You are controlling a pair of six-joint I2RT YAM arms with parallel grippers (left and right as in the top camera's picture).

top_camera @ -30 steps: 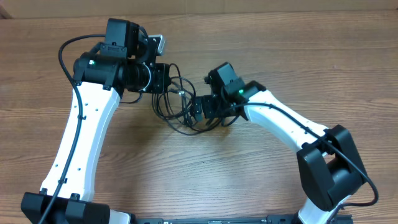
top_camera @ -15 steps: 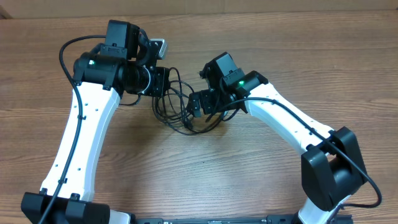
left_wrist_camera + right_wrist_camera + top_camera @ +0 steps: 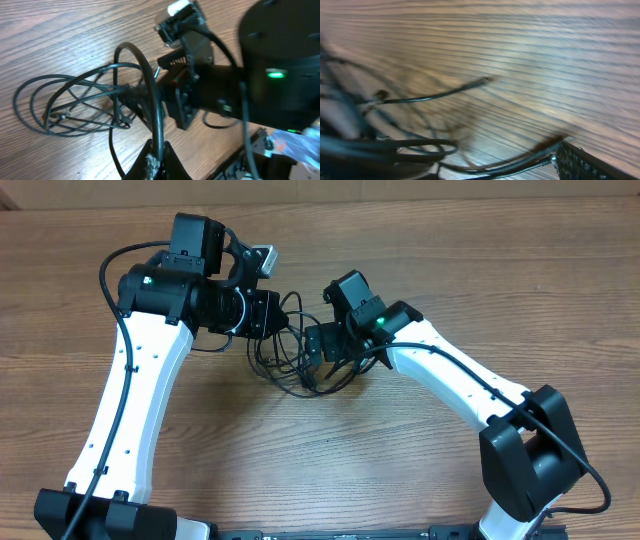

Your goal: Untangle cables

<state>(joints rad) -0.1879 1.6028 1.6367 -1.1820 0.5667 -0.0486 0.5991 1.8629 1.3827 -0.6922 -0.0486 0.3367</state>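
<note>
Right arm has swung a little toward the far edge and in on the tangle since the earlier frame; left arm has barely shifted.

Cables (image 3: 290, 355) lie on the counter (image 3: 450, 260) nearer its far edge, about midway between the left and right edges, bunched between the two claws. Left claw (image 3: 155, 162) is pinched tight on one strand, which rises out of the loops. Right claw (image 3: 318, 345) stands wide and holds nothing that I can see, its wrist view blurred. I judge the cords light, limp and a bit springy, with a slick jacket; loops will drag their neighbours if pulled mid-span. Best hold for the right claw looks like the free end just behind the plug tip (image 3: 485, 79), which lies clear of the bundle.
</note>
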